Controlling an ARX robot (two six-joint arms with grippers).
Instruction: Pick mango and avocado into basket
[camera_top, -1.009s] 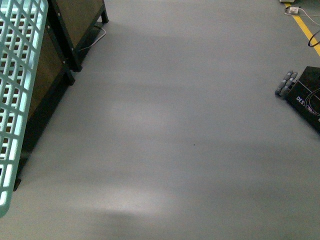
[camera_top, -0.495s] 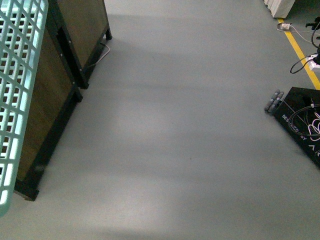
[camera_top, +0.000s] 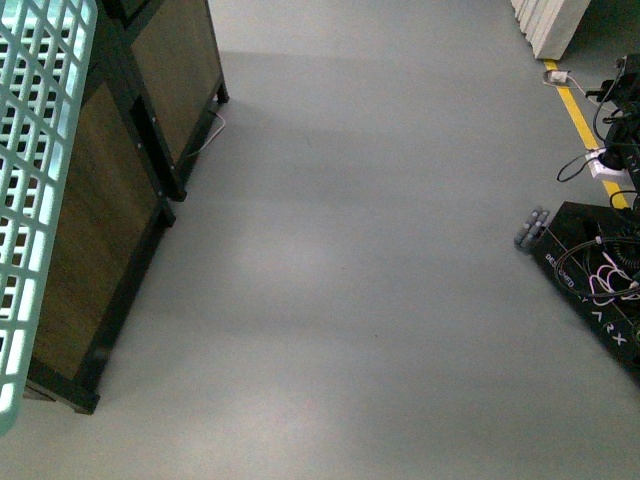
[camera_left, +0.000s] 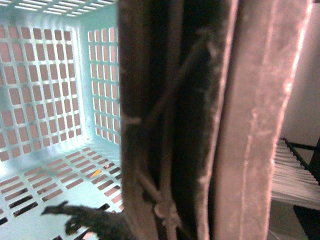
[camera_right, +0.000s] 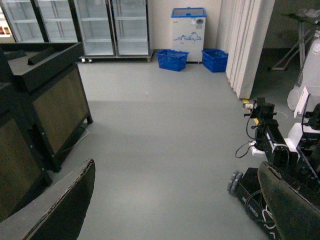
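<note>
Plainly, the right gripper (camera_right: 176, 170) is spread wide; whether the left gripper (camera_left: 107, 224) grips the basket (camera_left: 50, 75) is unclear.

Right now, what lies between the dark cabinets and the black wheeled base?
Only bare grey floor, as the front view shows, from the cabinets to the base.

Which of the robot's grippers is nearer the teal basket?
Left. Its wrist camera looks straight into the basket from close up; the right gripper is open over bare floor, with no basket in its view.
</note>
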